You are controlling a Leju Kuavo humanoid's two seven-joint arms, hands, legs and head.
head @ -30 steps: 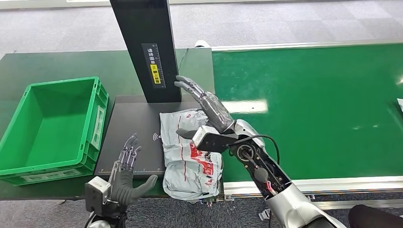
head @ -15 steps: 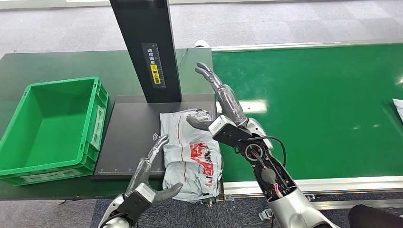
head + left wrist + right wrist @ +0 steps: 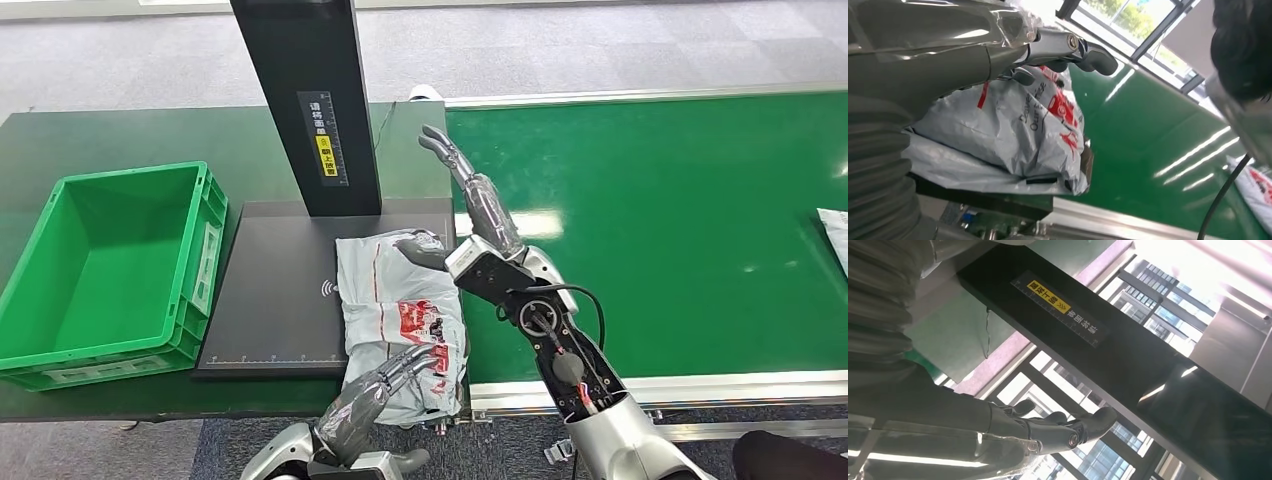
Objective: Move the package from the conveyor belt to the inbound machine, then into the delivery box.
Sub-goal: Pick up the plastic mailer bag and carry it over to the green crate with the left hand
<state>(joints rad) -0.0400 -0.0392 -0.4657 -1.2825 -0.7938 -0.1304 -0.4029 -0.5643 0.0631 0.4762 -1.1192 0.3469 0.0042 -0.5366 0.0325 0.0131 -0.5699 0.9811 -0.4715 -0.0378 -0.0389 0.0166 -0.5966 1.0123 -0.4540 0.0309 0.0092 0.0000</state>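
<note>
Your package (image 3: pixel 400 320) is a soft grey-white plastic mailer, crumpled and glossy, with red print and lettering across its face. It lies on the right part of the black scanner plate (image 3: pixel 280 290) of the inbound machine, and its near end hangs over the plate's front edge beside the conveyor belt (image 3: pixel 680 220). The machine's black column (image 3: pixel 305 100) stands behind it, carrying a label with a yellow patch.

You cannot read the package's print in full; the folds break it up. In the left wrist view the same package (image 3: pixel 1018 130) sits just past the fingers, and the bulk of the hand's grey cover hides its near side. At the far right edge of the belt, a second white parcel (image 3: pixel 835 225) is cut off by the frame.

Your left hand (image 3: pixel 385 385) reaches in from below with fingers extended over the package's near end, at or just above the surface; you cannot tell whether they touch. It holds nothing. Your right hand (image 3: pixel 470 195) is raised above the package's far right corner, fingers straight and apart, pointing away and upward, gripping nothing. The green delivery box (image 3: pixel 60 340) stands left of the plate, well apart from the package.
</note>
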